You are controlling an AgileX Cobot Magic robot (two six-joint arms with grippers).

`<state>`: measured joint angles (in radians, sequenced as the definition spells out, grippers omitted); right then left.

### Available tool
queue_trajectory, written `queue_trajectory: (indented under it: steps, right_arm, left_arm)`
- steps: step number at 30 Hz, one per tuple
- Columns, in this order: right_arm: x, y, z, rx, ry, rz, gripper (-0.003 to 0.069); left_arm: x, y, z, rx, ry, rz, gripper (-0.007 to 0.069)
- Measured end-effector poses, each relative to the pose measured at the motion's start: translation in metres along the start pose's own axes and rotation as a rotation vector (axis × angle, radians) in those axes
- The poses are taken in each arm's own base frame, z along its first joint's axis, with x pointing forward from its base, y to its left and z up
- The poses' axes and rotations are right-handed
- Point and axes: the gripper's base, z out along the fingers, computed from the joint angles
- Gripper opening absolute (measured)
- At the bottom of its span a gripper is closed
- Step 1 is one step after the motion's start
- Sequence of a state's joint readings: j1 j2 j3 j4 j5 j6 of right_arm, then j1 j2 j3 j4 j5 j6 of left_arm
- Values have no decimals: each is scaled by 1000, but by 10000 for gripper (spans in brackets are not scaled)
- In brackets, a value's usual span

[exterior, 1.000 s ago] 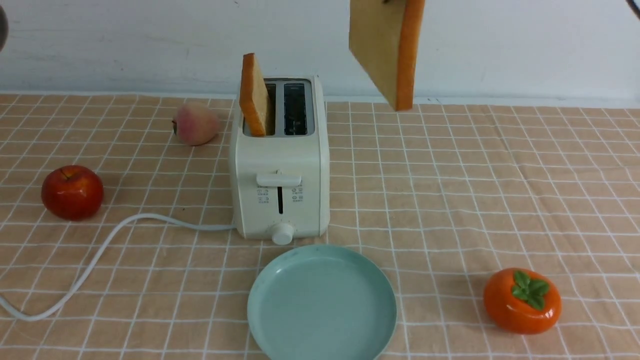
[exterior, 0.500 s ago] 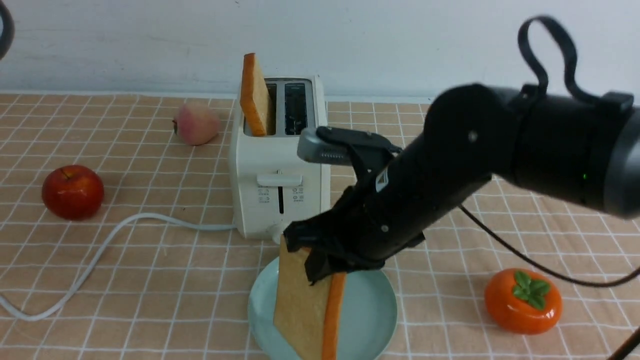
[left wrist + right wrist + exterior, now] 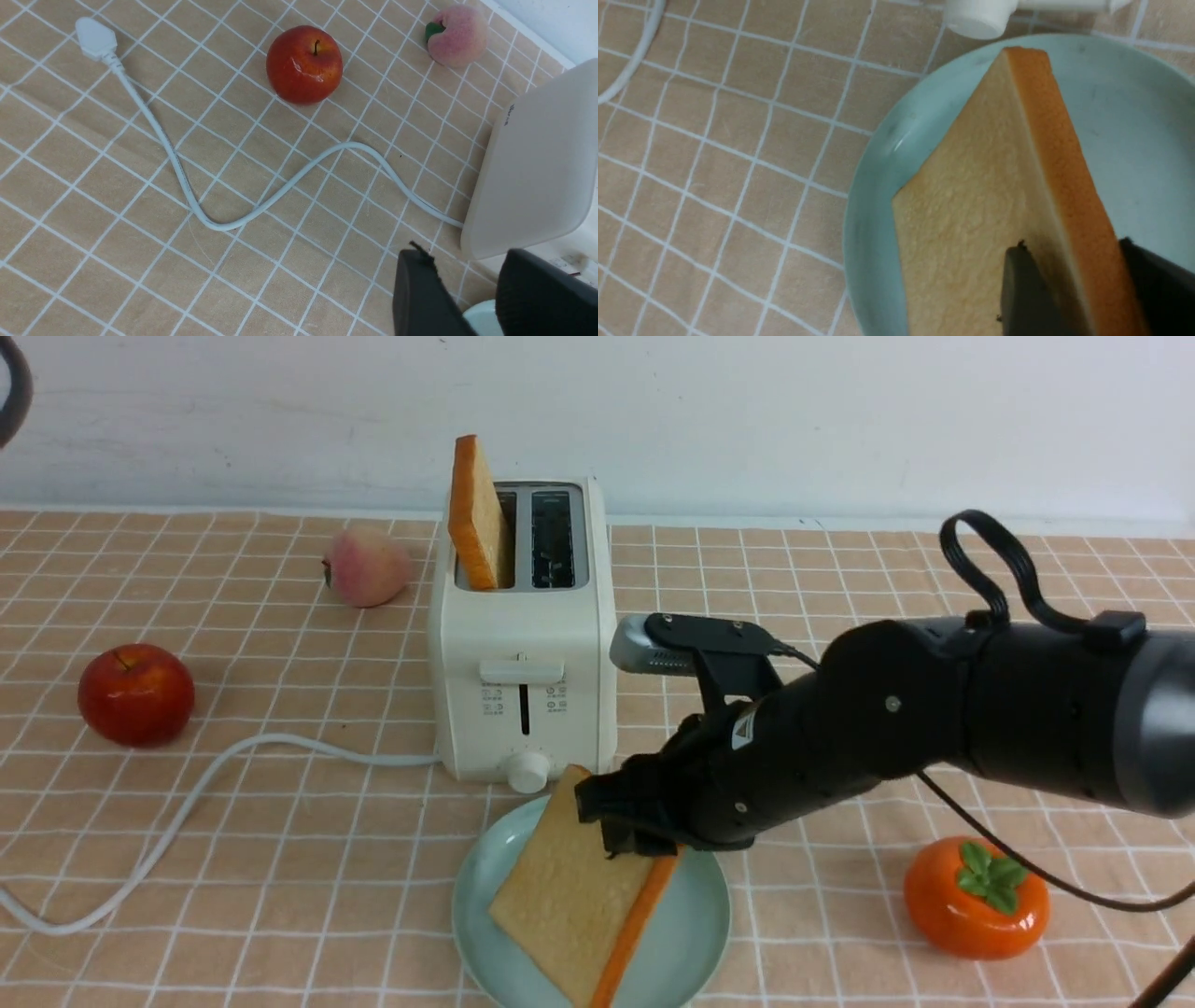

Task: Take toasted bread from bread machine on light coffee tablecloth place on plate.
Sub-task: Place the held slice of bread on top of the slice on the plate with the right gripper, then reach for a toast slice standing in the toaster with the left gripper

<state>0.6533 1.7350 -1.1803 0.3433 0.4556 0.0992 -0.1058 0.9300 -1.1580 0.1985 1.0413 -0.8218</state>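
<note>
You are holding the right gripper low over the near side of the desk, its jaws spreading around one toast slice with a visible gap rather than pinching it. That slice is standing tilted over the plate, its broad face turning toward the left and its orange-brown crust showing on the right.

The plate is sitting just on the near side of the bread machine, on the light coffee tablecloth. Your second toast slice is sticking up out of the machine's left slot, leaning left.

You are keeping the left gripper empty, its jaws standing apart. The white cord is running leftward from the machine, bending toward the near side. A red apple is resting at the left, a peach is lying farther back beside the machine, and an orange persimmon is sitting at the near right.
</note>
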Motion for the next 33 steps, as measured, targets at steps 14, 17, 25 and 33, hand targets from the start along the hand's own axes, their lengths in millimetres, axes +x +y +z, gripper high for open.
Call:
queue_trajectory:
  steps: [14, 17, 25, 33]
  right_arm:
    - [-33, 7, -110, 258, 6, -388, 595]
    - [-31, 11, -134, 248, -11, -362, 519]
    - [-23, 13, -169, 248, -41, -230, 396]
    - [-21, 9, -170, 288, -19, -232, 393]
  left_arm:
    - [-2, -17, 5, 152, -6, 68, 244]
    - [-3, -37, 14, 298, 19, 191, 244]
    - [-30, -107, 64, 497, 148, 359, 329]
    - [-32, -177, 120, 366, 240, 521, 478]
